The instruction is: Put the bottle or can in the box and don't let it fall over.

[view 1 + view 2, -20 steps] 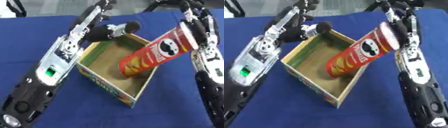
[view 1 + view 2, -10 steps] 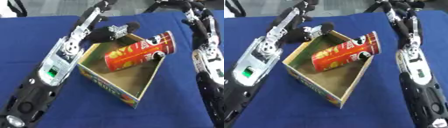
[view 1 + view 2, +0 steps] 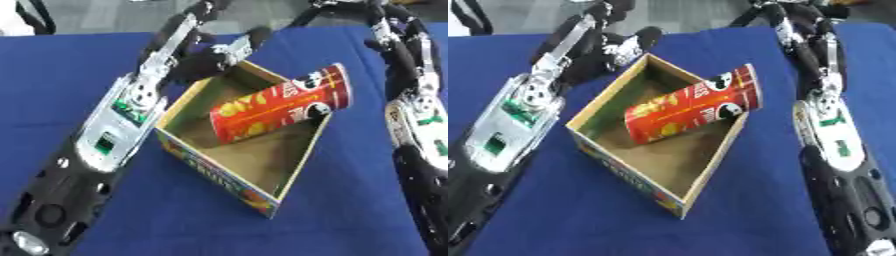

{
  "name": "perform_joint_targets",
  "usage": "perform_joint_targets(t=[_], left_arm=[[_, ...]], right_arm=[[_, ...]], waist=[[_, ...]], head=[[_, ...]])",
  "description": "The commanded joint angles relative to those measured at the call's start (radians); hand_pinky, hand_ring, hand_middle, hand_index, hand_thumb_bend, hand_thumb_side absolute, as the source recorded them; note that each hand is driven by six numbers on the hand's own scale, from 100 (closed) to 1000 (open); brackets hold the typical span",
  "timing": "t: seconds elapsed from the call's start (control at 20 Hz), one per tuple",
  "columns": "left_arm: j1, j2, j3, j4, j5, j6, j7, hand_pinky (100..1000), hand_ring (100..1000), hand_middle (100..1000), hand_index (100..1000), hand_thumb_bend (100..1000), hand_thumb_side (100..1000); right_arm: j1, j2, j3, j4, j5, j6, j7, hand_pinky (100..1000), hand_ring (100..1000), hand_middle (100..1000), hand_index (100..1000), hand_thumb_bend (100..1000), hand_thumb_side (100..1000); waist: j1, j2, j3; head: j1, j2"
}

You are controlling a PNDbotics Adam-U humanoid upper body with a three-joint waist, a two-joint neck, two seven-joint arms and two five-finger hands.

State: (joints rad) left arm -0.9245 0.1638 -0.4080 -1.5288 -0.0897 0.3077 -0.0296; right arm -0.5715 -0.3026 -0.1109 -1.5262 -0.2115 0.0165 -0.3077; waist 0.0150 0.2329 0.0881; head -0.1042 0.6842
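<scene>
Tipped lower than a moment ago: red can (image 3: 278, 107) now lies slanted in box (image 3: 229, 175), top end on rim, well apart from right hand (image 3: 791, 15), whose fingers cannot be told. Left hand (image 3: 619, 49) open near box's far corner. Best to hold box steady and stand can back up slowly.

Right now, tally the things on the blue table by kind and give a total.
Red can: 1, lying tilted across the box
Open cardboard box: 1
Total: 2

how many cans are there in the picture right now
1. The red can lies tilted across the open box, its top end resting on the right rim. Nothing else appears hidden inside.
</scene>
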Motion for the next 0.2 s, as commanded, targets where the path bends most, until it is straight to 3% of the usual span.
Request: perform_joint_targets(t=[0.05,0.2], left_arm=[[-0.021,0.059,0.036,-0.050,0.037,0.007,0.026,841,1000,913,916,567,655],[-0.008,0.123,0.070,-0.071,0.072,0.018,0.053,829,1000,933,893,551,654]], right_arm=[[-0.015,-0.017,-0.011,-0.023,0.004,0.001,-0.005,755,947,1000,782,692,459],[-0.013,-0.022,-0.014,-0.024,0.008,0.001,-0.008,754,947,1000,782,691,466]], waist=[[-0.002,-0.026,0.004],[0.001,-0.033,0.011]], head=[[-0.010,-0.001],[-0.018,0.005]])
